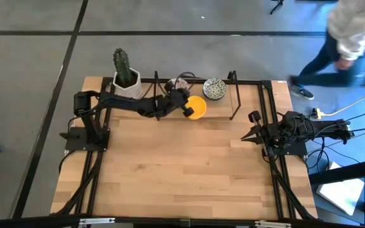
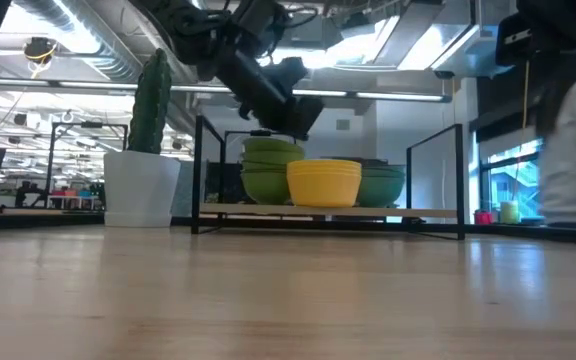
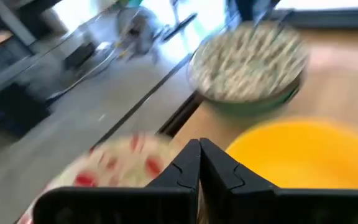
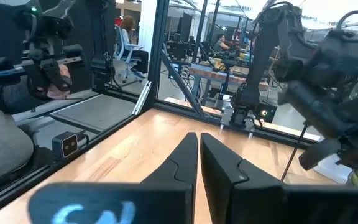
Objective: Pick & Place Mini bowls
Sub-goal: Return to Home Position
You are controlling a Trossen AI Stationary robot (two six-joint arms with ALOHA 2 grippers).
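Note:
Three stacks of mini bowls stand by the table's far edge. They are a plain yellow one (image 1: pixel 198 107) (image 3: pixel 303 155) (image 2: pixel 324 182), a white one with a green-grey pattern (image 1: pixel 215 88) (image 3: pixel 248 62), and a white one with red speckles (image 3: pixel 114 165), which my left arm partly hides in the high view. My left gripper (image 1: pixel 186 107) (image 3: pixel 199 149) is shut and holds nothing. It hovers above the gap between the red-speckled and the yellow stack; in the low view it (image 2: pixel 296 118) stands above the bowls. My right gripper (image 1: pixel 247 137) (image 4: pixel 199 142) waits shut at the table's right side.
A white pot with a green cactus (image 1: pixel 126 77) (image 2: pixel 143 170) stands at the far left, close beside my left arm. Black frame rails (image 1: pixel 233 95) rise along the far edge around the bowls. A person (image 1: pixel 347 38) walks on the floor beyond the far right corner.

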